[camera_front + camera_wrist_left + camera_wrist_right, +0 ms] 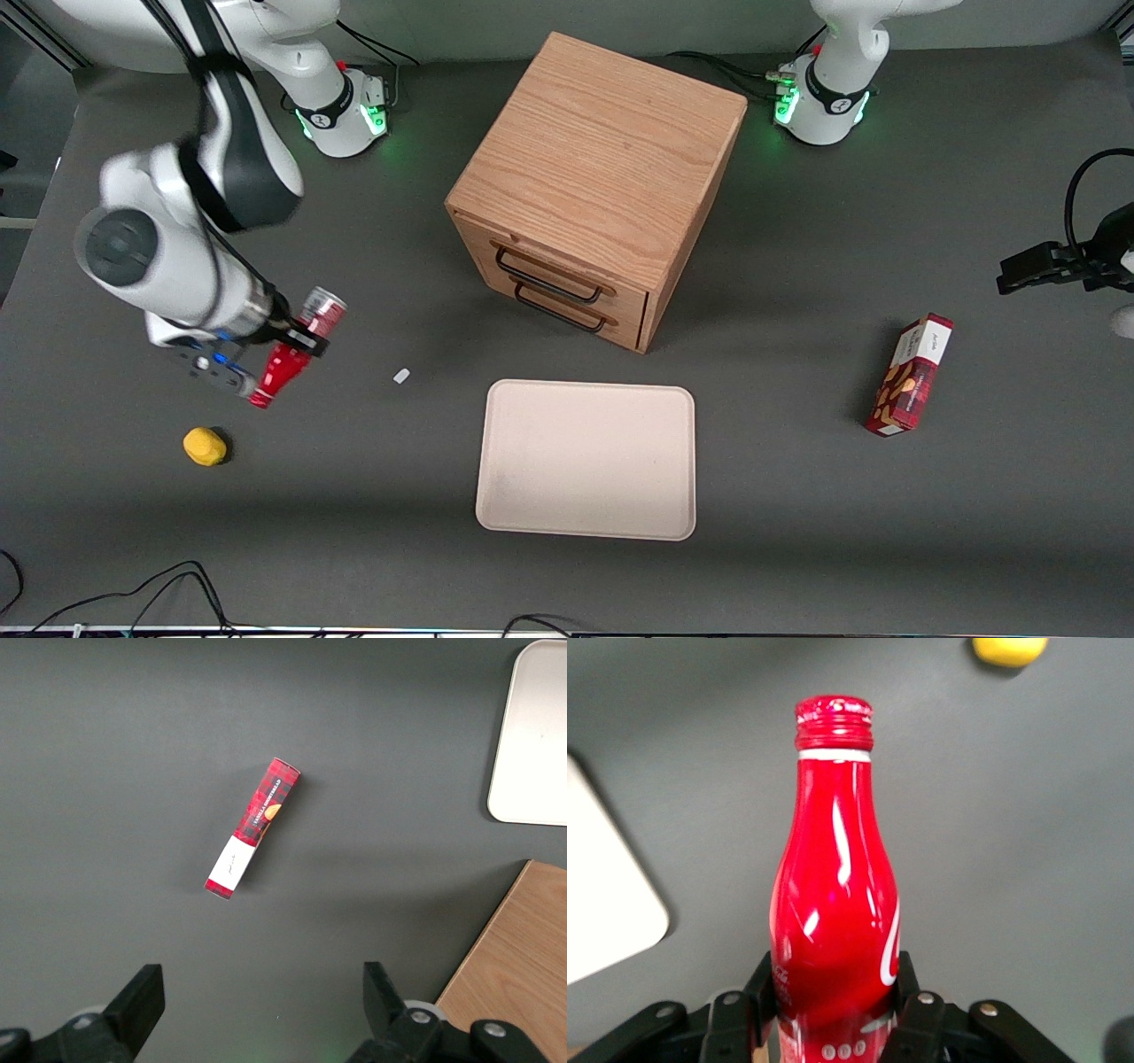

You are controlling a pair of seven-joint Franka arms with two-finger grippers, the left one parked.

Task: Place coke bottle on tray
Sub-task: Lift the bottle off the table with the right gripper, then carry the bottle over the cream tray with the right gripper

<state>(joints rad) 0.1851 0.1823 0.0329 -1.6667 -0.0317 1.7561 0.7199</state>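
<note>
My right gripper (pixel 297 341) is shut on the red coke bottle (pixel 283 363) and holds it tilted above the table at the working arm's end, cap pointing down toward the front camera. In the right wrist view the bottle (pixel 837 904) sits between the black fingers (pixel 917 1014) with its red cap away from the wrist. The beige-pink tray (pixel 586 459) lies flat in front of the wooden cabinet, nearer the front camera, with nothing on it. Its corner shows in the right wrist view (pixel 602 904) and in the left wrist view (pixel 532 735).
A wooden drawer cabinet (pixel 598 182) stands mid-table. A yellow object (pixel 205 446) lies just below the held bottle, nearer the front camera. A small white piece (pixel 401 376) lies between bottle and tray. A red snack box (pixel 911 375) lies toward the parked arm's end.
</note>
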